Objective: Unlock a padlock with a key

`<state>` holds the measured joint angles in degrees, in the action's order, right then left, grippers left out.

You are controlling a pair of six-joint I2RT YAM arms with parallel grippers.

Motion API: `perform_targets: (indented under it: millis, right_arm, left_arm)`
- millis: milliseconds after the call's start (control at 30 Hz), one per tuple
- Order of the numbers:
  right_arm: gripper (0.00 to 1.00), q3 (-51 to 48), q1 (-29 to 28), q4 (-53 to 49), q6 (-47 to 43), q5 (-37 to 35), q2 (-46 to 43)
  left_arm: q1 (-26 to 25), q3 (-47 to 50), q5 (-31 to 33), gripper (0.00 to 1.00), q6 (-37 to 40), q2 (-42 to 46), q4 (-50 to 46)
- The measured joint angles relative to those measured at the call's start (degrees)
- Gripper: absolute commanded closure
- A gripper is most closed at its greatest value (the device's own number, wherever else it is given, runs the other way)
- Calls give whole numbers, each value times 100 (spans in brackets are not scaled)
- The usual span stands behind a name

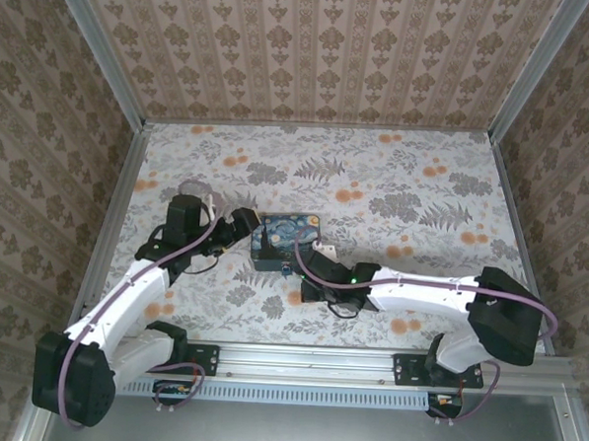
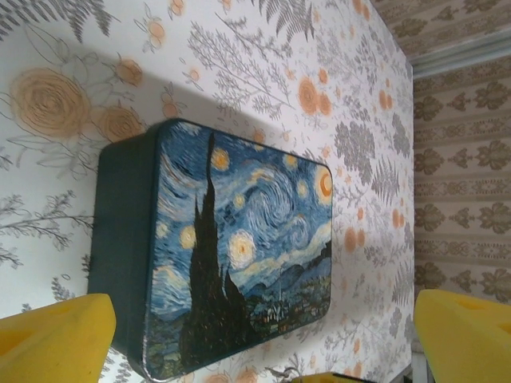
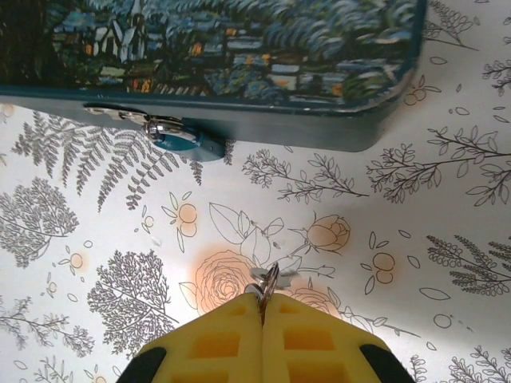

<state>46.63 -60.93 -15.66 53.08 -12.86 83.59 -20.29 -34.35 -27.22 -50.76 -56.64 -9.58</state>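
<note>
Left arm (image 1: 133, 291) comes up from its base at the near left corner, bends, and points its wrist right at the painted box (image 1: 285, 242). Left gripper (image 1: 245, 222) sits just beside the box's left end, not touching. In the left wrist view its 2 yellow fingers (image 2: 56, 339) stand wide apart at the lower corners with the box lid between and beyond them, nothing held. Right arm (image 1: 429, 287) reaches left from the near right base, low and stretched out over the table (image 1: 424, 198), wrist ending near the box's near side. Right gripper (image 3: 262, 307) has both yellow fingers pressed flat together, pinching the key (image 3: 267, 281). Only a small silvery metal loop pokes out past the tips, and the blade cannot be made out. The key is over a printed orange rose, apart from the box; cannot tell if it touches the cloth. The padlock (image 3: 188, 142), small and blue with a shiny shackle, hangs from the metal hasp (image 3: 112, 113) on the box's near wall, low against it and about at the tabletop, tilted sideways. It is near the key but with a clear strip of floral cloth between them, nothing in the way. The box is shut, lid up. Patterned walls (image 1: 313, 54) close in 3 sides. A metal rail (image 1: 307, 361) carries both bases.
</note>
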Motion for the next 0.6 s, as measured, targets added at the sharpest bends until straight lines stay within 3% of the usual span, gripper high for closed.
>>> perform_targets:
  millis: [300, 600]
  right_arm:
    - [100, -1021, 673, 1318, 726, 234, -1128]
    - [100, -1204, 1187, 2452, 1482, 302, -1537]
  left_arm:
    - [-1045, 284, 37, 7, -706, -354, 826]
    - [-1574, 293, 114, 29, -1816, -811, 2271]
